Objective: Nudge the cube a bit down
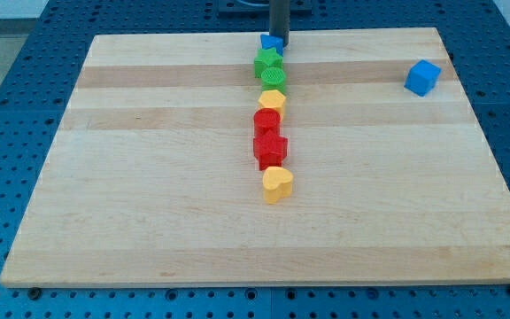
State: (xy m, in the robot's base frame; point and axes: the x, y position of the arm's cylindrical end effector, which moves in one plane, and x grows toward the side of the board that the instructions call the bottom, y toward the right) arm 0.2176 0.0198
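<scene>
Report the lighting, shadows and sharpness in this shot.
Camera view: even, soft light with no glare on the pale wooden board; the blue cube casts only a faint shadow; blocks look sharp; my tip sits beside the small blue block at the view's top.

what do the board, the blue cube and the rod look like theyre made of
Board: looks like pale wood, with lengthwise grain and plank bands, and a smooth matt finish.
Blue cube: probably plastic, going by its even saturated colour and slight sheen; it could also be painted.
Rod: dark and smooth, metal or plastic, cannot tell. My tip is beside a small blue block.
</scene>
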